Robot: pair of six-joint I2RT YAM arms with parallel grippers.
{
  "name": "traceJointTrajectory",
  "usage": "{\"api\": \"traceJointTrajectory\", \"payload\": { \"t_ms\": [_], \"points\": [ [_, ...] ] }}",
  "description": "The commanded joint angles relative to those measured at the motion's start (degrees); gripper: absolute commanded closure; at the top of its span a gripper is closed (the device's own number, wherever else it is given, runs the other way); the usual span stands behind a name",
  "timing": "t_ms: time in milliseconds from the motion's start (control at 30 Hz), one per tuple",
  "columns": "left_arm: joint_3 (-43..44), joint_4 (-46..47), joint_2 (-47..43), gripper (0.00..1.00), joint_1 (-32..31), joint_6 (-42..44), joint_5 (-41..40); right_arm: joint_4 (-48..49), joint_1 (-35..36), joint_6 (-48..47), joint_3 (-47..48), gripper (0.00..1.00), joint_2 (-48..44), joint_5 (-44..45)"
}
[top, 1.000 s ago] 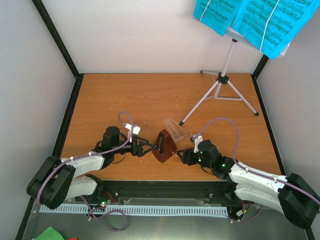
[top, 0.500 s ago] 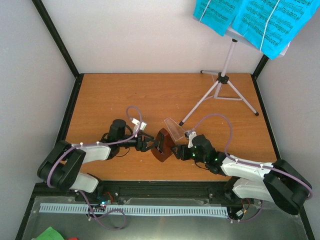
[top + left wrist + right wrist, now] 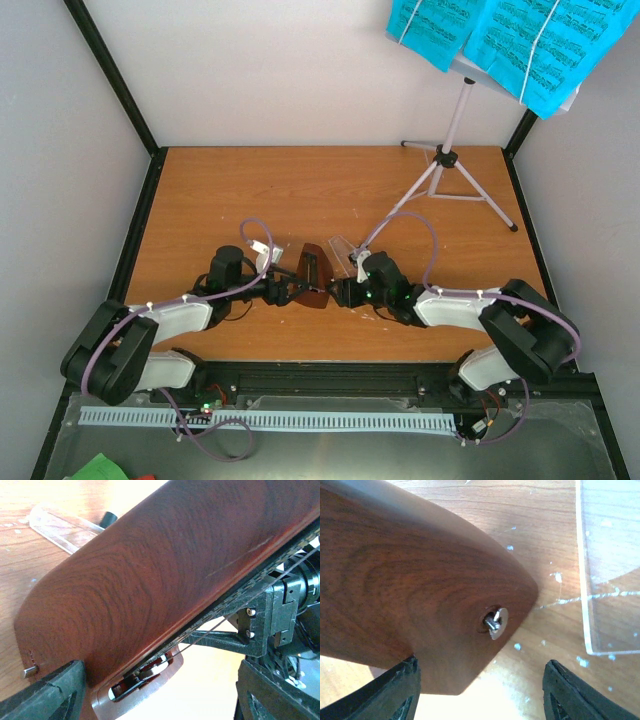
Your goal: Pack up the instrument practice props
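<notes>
The dark red-brown metronome [image 3: 314,279] sits near the table's front centre, between my two grippers. Its clear cover [image 3: 347,256] is off and lies on the table just behind it. My left gripper [image 3: 290,289] is open at the metronome's left side; the wooden body [image 3: 150,570] fills that wrist view and one finger [image 3: 55,692] touches it. My right gripper [image 3: 345,292] is open at its right side; the body [image 3: 420,580] sits against the left finger [image 3: 395,690], and the other finger stands apart. The silver tripod music stand [image 3: 445,160] stands at the back right with cyan sheet-music pages [image 3: 500,35] on its desk.
The stand's legs [image 3: 400,215] spread over the back right of the wooden table [image 3: 220,190]; one leg ends close to the clear cover. Black frame posts and grey walls close in the left, right and far sides. The cover's edge also shows in the right wrist view [image 3: 612,565].
Both arms have reached inward until their grippers flank the metronome. The metronome has shifted a little to the left and away from the table's front edge.
</notes>
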Motion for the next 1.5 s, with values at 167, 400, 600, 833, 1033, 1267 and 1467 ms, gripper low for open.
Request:
{"api": "traceJointTrajectory", "payload": {
  "t_ms": [167, 400, 600, 833, 1033, 1267, 1467],
  "points": [
    [0.03, -2.49, -0.90, 0.15, -2.85, -2.63, 3.53, 2.19, 0.26, -5.82, 7.89, 0.21, 2.06, 0.72],
    [1.34, 2.19, 2.64, 0.14, -3.02, -4.17, 5.57, -9.32, -6.28, -9.58, 6.42, 0.17, -7.02, 5.18],
    [3.17, 2.57, 5.37, 0.14, -4.78, -3.57, 6.82, -19.28, -14.49, -13.98, 10.51, 0.23, -7.37, 4.31],
    [1.68, 0.50, 0.36, 0.14, -5.20, -6.38, -0.96, -22.77, -17.09, -17.65, 14.84, 0.38, -1.20, 0.33],
    [1.09, -2.44, -7.91, 0.11, -5.17, -10.00, -9.72, -22.41, -17.09, -19.56, 14.63, 0.45, 2.80, 2.60],
    [4.06, -10.23, -15.22, 0.08, -5.11, -9.51, -16.80, -21.78, -17.11, -24.50, 15.55, 0.53, 6.91, 3.59],
    [6.58, -14.36, -17.01, 0.08, -5.13, -8.07, -18.18, -19.83, -17.00, -25.45, 16.33, 0.59, 10.03, 4.01]
  ]
}}
